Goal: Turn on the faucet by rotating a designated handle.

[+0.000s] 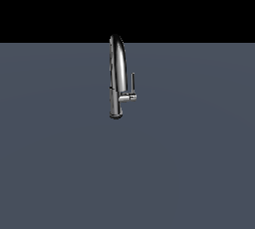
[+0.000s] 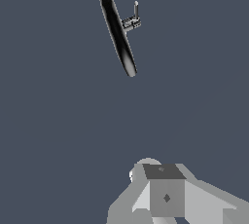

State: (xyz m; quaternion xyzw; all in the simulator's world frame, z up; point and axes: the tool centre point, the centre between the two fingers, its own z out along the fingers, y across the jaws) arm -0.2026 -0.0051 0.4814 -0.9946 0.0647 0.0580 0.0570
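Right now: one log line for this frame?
phase: approach | faucet: upright | handle: upright, untouched | gripper: away from faucet, jaw state unclear

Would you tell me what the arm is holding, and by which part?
Nothing: the gripper is far from the faucet and its handle.

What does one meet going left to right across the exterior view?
Bare grey surface → faucet, upright → handle, on its side stub, pointing up → bare surface again. The end effector does not show in this view.
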